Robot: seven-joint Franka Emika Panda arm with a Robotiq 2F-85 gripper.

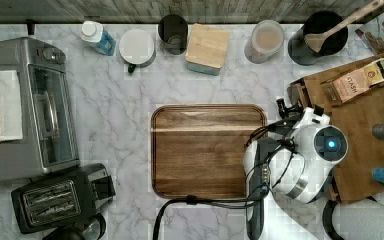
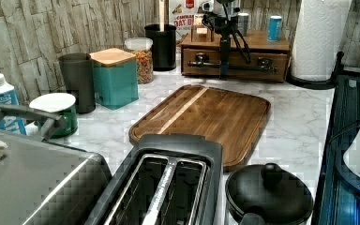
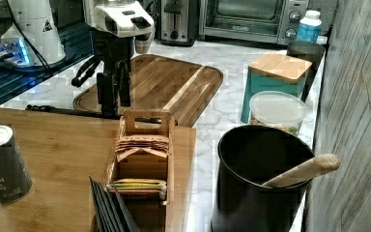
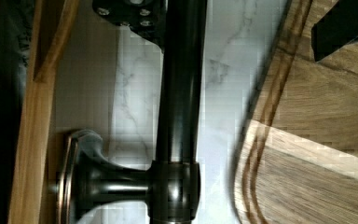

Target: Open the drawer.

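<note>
Your gripper (image 2: 223, 70) hangs straight down over the drawer front in the left view, its fingers reaching to the black bar handle (image 2: 234, 67). In the wrist view the handle (image 4: 181, 93) runs right through the middle of the picture, with one finger (image 4: 130, 16) showing at one side of it and a dark tip at the other, so the fingers appear to stand either side of the bar. Whether they are pressing on it or just bracketing it, you cannot tell.

The drawer (image 2: 236, 65) sits in the bamboo box (image 2: 262, 42) at the far end of the counter in the left view, below the cans and the tea holder. In the wrist view a dark gap shows behind the front panel (image 4: 25, 154), so the drawer looks cracked open a little. Most of the pull, by that reading, is left to do.

Ahead of the drawer front lies a strip of bare marble counter (image 4: 135, 93), then the rounded edge of the wooden board (image 1: 207, 150). The board lies flat and low, so the drawer should probably slide out above it. On the left view's right the paper towel roll (image 2: 321, 37) stands just beside the box; keep your pull straight.
</note>
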